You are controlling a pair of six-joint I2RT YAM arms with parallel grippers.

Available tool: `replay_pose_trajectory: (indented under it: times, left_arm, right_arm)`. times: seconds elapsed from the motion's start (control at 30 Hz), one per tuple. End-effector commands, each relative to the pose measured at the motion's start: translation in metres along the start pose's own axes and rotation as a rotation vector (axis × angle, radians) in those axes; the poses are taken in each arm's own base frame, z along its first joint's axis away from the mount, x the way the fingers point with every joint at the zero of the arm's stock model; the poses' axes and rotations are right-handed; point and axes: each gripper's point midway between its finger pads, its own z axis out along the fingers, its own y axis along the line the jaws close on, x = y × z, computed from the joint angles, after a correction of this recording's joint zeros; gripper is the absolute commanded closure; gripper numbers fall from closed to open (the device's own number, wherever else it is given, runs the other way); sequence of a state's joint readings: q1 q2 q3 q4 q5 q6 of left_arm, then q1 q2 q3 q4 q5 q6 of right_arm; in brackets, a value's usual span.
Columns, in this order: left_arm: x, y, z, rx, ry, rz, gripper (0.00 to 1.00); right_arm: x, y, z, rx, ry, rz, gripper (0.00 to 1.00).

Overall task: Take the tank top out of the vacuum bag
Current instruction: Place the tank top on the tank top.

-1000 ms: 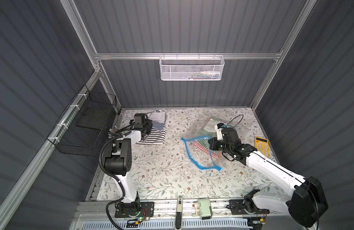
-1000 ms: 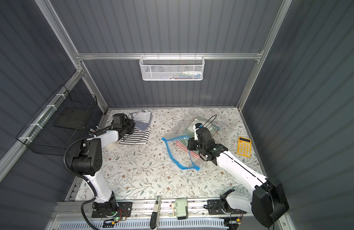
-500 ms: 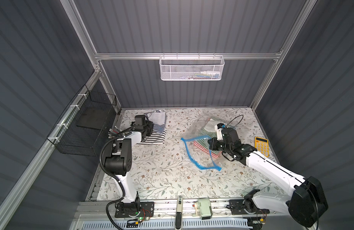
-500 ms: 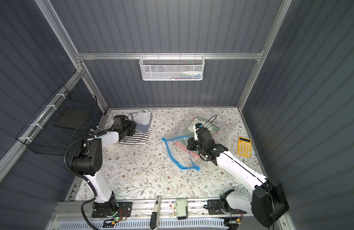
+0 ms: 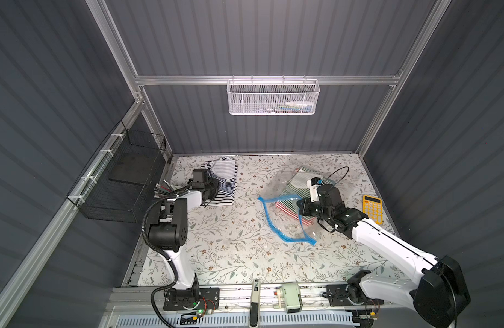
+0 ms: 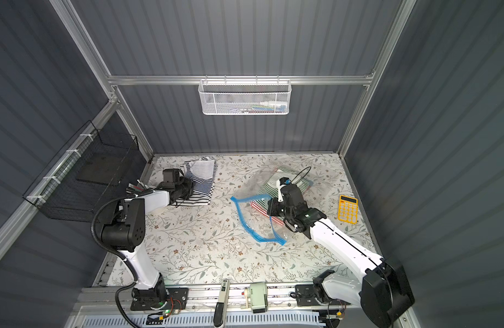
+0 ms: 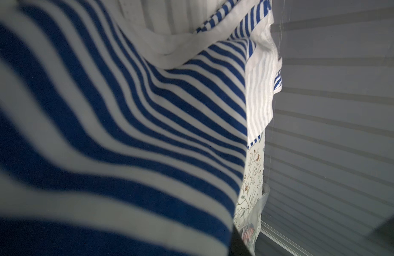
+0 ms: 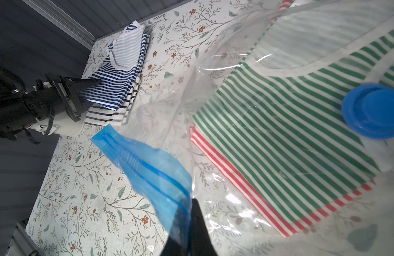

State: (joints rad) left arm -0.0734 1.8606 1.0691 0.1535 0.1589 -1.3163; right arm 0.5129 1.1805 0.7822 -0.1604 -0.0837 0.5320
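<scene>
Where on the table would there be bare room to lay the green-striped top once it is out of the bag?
The widest bare patch is the near table, between the front rail and the vacuum bag. A narrower lane runs between the striped stack and the bag. Crowded: far right, with bag, right gripper and calculator.

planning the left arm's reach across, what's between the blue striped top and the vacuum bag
Only bare floral tablecloth lies between the blue striped top and the vacuum bag; both top views and the right wrist view show it.
</scene>
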Motion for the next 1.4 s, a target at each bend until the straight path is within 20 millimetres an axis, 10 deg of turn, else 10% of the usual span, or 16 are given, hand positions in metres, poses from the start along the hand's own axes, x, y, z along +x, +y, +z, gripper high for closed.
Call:
replay_pose_trajectory:
  times: [0.0, 0.17, 0.3, 0.7, 1.07, 1.37]
  left_arm:
    - [0.008, 0.002, -0.007, -0.022, 0.023, 0.052, 0.71]
    - [0.006, 0.002, -0.009, -0.035, 0.020, 0.095, 0.77]
    - [0.003, -0.005, -0.012, -0.030, 0.004, 0.111, 1.00]
    - [0.001, -0.015, -0.034, -0.051, -0.042, 0.190, 1.00]
    - [0.028, 0.025, -0.011, -0.135, 0.084, 0.155, 0.73]
    - [0.025, 0.038, -0.040, -0.265, 0.047, 0.301, 0.60]
  right_arm:
    - [-0.003, 0.001, -0.002, -0.011, -0.017, 0.004, 1.00]
    - [-0.004, 0.002, -0.003, -0.013, -0.018, 0.005, 1.00]
    - [-0.003, 0.002, -0.004, -0.015, -0.018, 0.007, 1.00]
    - [-0.001, 0.001, -0.009, -0.016, -0.026, 0.017, 1.00]
    - [0.000, 0.002, -0.007, -0.024, -0.020, 0.026, 1.00]
    - [-0.001, 0.002, -0.008, -0.030, -0.027, 0.031, 1.00]
